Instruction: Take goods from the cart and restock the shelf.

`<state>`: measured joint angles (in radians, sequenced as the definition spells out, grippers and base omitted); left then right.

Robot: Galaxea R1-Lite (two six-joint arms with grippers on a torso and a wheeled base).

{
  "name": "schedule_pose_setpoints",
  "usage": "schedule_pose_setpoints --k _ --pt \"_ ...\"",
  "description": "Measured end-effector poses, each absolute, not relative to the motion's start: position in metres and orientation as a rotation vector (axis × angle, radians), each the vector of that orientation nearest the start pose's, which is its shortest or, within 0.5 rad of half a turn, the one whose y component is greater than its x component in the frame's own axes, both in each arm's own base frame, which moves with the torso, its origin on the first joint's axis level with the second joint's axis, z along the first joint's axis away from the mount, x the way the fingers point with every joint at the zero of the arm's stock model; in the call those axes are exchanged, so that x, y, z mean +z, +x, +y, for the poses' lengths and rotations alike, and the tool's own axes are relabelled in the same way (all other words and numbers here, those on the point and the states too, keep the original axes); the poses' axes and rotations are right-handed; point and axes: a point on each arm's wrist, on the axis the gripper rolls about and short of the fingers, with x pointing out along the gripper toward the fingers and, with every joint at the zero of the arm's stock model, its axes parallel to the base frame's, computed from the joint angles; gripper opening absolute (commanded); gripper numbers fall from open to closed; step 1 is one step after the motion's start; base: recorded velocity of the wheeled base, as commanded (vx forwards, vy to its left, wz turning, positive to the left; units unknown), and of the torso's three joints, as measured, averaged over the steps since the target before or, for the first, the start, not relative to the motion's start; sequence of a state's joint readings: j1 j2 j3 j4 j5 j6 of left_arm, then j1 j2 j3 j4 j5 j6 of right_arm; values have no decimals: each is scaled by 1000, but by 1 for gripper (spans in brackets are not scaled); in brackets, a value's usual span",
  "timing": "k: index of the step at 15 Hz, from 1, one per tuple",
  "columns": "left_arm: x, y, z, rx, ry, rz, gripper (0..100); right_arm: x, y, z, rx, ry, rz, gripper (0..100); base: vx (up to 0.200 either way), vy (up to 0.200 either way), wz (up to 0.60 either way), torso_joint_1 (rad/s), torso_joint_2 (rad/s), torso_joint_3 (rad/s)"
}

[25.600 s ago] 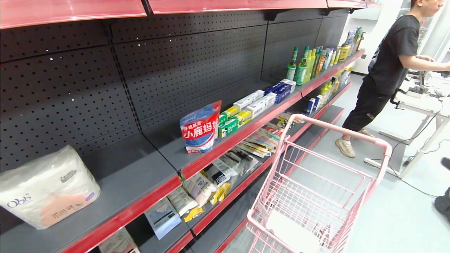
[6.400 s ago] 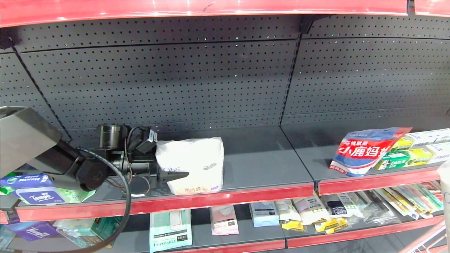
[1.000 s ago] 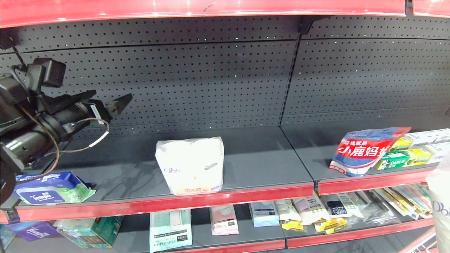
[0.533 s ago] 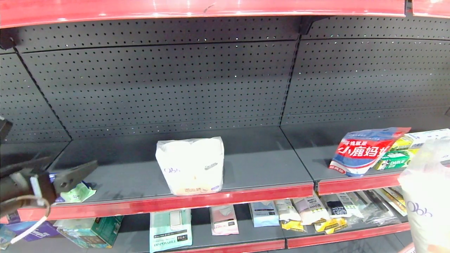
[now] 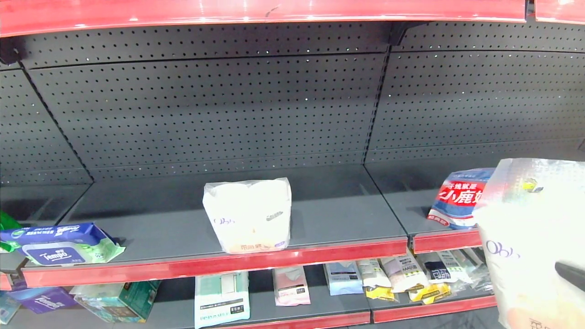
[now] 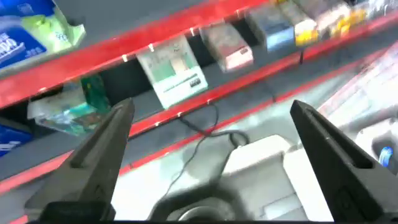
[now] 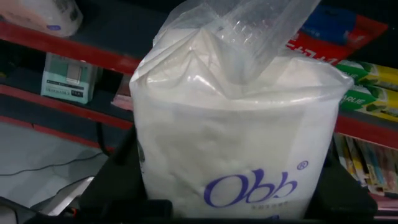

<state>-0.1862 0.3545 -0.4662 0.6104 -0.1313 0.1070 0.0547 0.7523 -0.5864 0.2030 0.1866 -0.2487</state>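
White tissue pack (image 7: 231,134), in right tool (image 7: 227,177) (left tool (image 6: 212,109) splayed)

Pretty clearly a shop aisle: long retail shelves (image 5: 347,214) with red front strips, backed by dark perforated panels (image 5: 205,105). Sealed packaged goods sit face-out, like a tissue pack (image 5: 247,214), wet wipes (image 5: 59,242) and small packets (image 5: 292,285) on the row below.

The held tissue pack (image 5: 525,237) runs off the corner, hiding half the red-and-blue pouch (image 5: 457,198). In the left wrist view the lower-shelf packets (image 6: 174,71) are a blur.
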Motion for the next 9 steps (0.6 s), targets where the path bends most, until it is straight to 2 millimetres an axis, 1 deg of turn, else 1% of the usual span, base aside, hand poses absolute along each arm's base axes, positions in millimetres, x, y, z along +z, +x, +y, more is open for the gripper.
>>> schedule_pose_setpoints --k 2,8,9 --pt "146 -35 5 -310 138 432 100 215 68 8 287 -216 338 0 0 0 0 0 0 0" --pt "142 -40 7 -305 144 393 100 213 77 8 283 -186 373 0 0 0 600 3 0 -1" --pt "142 -41 7 -303 144 389 100 213 78 8 283 -186 377 0 0 0 0 0 0 0"
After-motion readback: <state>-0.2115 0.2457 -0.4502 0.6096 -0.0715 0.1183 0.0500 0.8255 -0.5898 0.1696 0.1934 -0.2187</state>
